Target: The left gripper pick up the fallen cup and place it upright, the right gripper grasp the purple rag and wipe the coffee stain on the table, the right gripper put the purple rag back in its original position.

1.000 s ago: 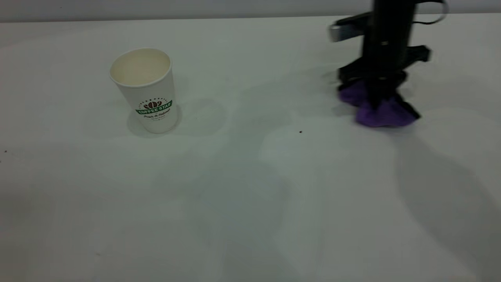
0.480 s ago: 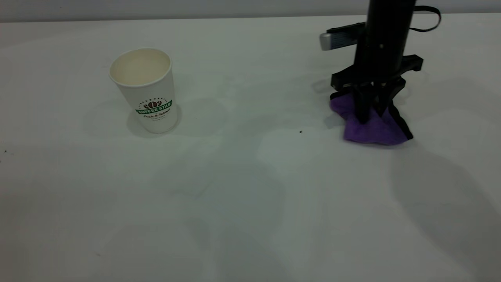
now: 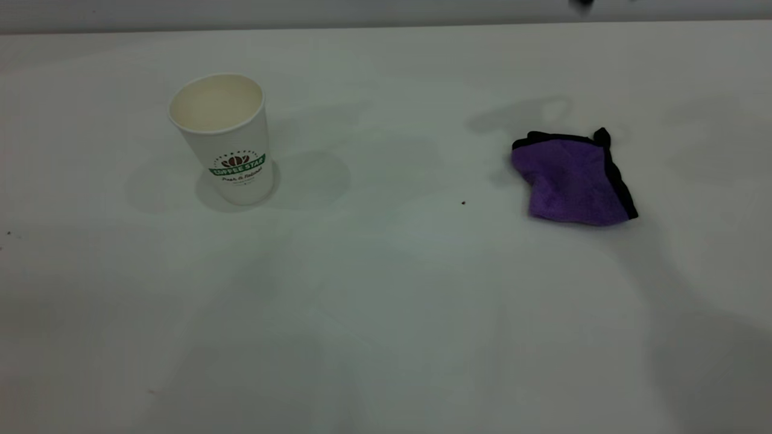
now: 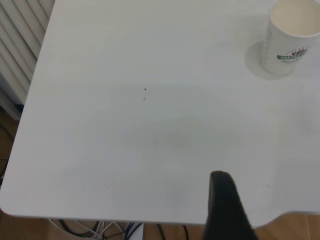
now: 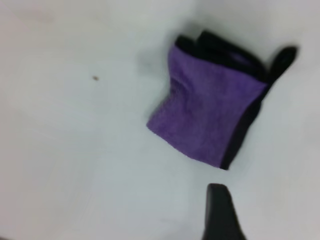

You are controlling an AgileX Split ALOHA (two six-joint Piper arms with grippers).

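Note:
The cup [image 3: 224, 137] stands upright on the left part of the table [image 3: 386, 301], mouth up and logo facing the exterior camera; it also shows as the cup [image 4: 291, 36] in the left wrist view. The purple rag [image 3: 572, 179] lies loose on the right side, with no gripper touching it. In the right wrist view the rag [image 5: 212, 112] lies well beyond one black finger [image 5: 217, 210] of my right gripper, which is open and raised above it. My left gripper shows one finger [image 4: 223, 200] near the table's edge, far from the cup, open and empty. No coffee stain shows.
A tiny dark speck [image 3: 463, 202] sits on the table between cup and rag. The left wrist view shows the table's edge [image 4: 100, 217], with cables and wooden floor below it. A sliver of the right arm [image 3: 582, 2] shows at the exterior view's top edge.
My right gripper has let go of the purple rag and risen almost out of the exterior view. The rag now lies spread on the table. The cup has not moved.

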